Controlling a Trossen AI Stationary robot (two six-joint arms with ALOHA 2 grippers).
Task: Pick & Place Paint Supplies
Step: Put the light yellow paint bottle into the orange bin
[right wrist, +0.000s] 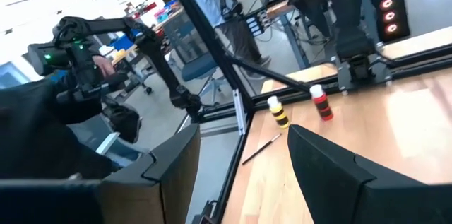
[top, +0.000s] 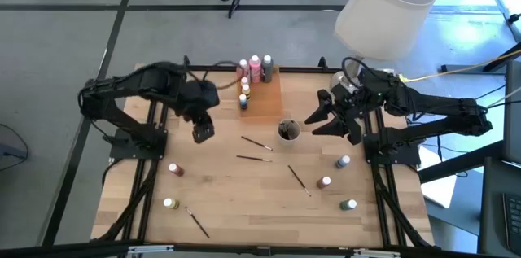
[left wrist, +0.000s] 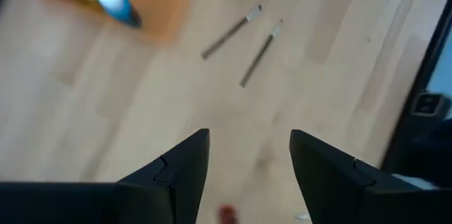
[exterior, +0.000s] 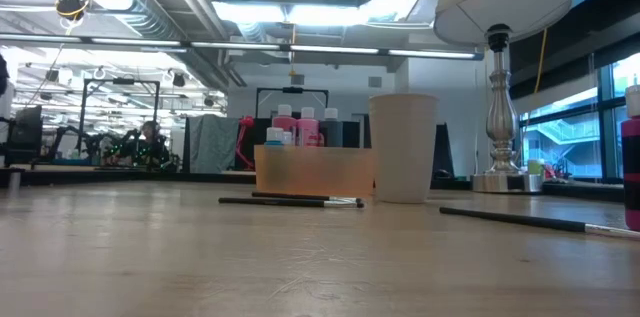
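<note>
Near edge of desk (top: 244,209): yellow bottle (top: 169,203), paintbrush (top: 196,221). Mid-desk: red bottle (top: 175,168), green bottle (top: 348,204), further loose brushes (top: 254,159). Far: orange tray (top: 267,95) holding pink bottles (top: 255,66).

Handling, judged: bottles light, rigid, slick; grip across the body. Brushes thin, stiff; pinch mid-handle.

No legible labels.

Left tool (left wrist: 248,155): jaws apart, empty, above bare desk. Right tool (top: 330,118): jaws apart, empty, beside cup (top: 287,130).
</note>
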